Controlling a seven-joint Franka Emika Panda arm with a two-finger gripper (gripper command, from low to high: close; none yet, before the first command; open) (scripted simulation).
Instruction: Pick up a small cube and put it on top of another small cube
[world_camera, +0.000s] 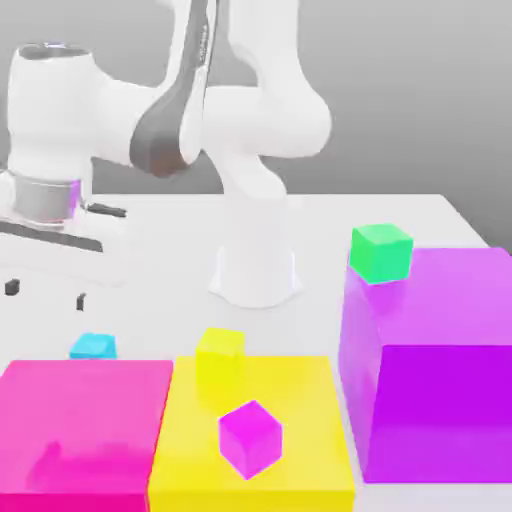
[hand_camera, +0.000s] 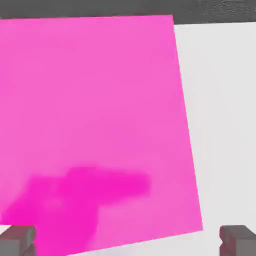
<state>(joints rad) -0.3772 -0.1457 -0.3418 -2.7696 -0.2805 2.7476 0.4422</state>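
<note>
Reaching out, nothing picked up yet.

My gripper (world_camera: 45, 293) hangs spread wide and empty above the table (world_camera: 160, 270), beside the big pink block (hand_camera: 95, 125). The small cyan cube (world_camera: 93, 346) rests on the table just behind that block, untouched; grasping, lifting and stacking it on another small cube all remain.

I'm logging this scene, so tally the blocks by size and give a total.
Big blocks: 3, namely pink, yellow, purple.
Small cubes: 4, namely cyan, yellow, green, purple.
Total: 7
</note>
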